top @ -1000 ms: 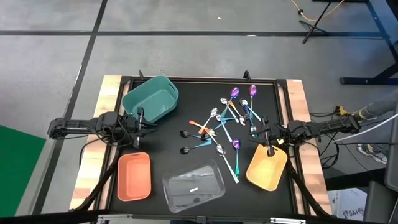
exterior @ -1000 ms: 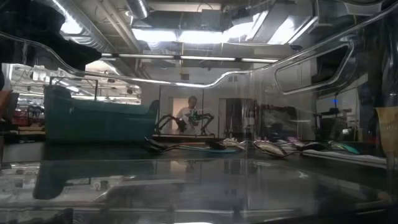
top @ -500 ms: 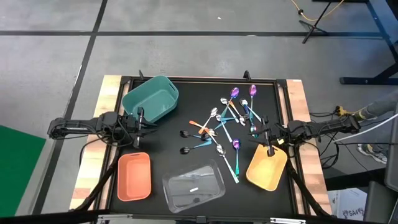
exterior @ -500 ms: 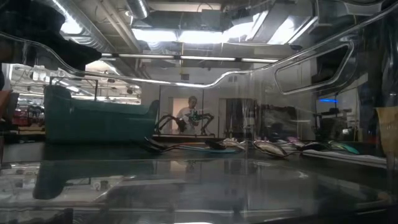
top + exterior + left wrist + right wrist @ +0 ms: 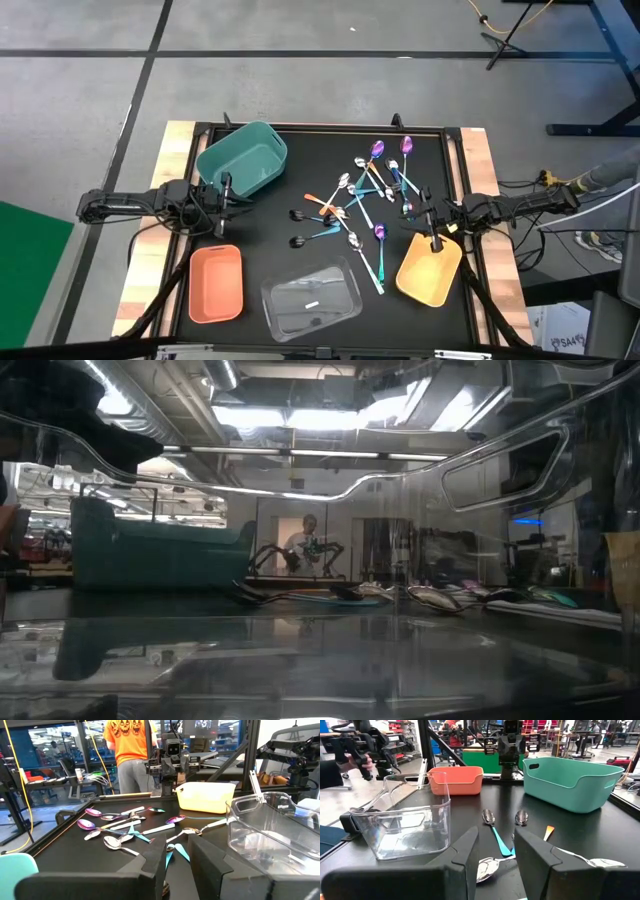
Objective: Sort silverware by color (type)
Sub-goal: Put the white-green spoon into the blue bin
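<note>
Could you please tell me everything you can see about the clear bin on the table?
The clear bin is a see-through, plastic-looking tub with rounded corners, a flared rim and a cut-out handle in its end wall. It stands upright on the black table at the near edge, between the salmon bin and the yellow bin, touching neither. A small pale mark shows at its floor; no spoon is visibly inside. Neither hand touches it.

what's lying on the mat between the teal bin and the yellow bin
The spoons, scattered between the teal bin and yellow bin, in the high view.
</note>
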Available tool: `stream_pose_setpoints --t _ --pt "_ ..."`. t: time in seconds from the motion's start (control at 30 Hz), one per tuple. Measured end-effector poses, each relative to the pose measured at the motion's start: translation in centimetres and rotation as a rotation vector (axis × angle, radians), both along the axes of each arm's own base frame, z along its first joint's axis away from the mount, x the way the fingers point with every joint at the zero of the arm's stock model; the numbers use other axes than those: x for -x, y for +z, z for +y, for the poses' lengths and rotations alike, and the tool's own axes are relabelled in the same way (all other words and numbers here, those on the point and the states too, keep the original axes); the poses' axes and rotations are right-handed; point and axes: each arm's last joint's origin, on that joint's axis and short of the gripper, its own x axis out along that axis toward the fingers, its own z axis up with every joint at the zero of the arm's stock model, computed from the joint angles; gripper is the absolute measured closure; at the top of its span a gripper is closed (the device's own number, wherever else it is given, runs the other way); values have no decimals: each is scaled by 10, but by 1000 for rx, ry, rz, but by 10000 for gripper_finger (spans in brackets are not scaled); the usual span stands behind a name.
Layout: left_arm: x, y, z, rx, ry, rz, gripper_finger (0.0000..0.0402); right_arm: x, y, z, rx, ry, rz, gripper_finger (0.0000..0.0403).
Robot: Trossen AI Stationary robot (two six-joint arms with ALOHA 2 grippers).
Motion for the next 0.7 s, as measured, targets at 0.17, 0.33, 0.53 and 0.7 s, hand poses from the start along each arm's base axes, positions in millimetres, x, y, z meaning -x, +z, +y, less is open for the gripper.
stream_pose_setpoints --t 0.17,0.33,0.53,0.7 --pt "0 0 0 -1 0 0 326 0 0 -1 -18 -19 3 288" --pt "0 0 0 0 0 0 326 0 0 -2 -96 -86 10 288" --pt "0 0 0 0 0 0 326 0 2 -4 -141 -152 -8 284" --pt "0 0 0 0 0 0 326 0 4 -7 -215 -237 -28 238"
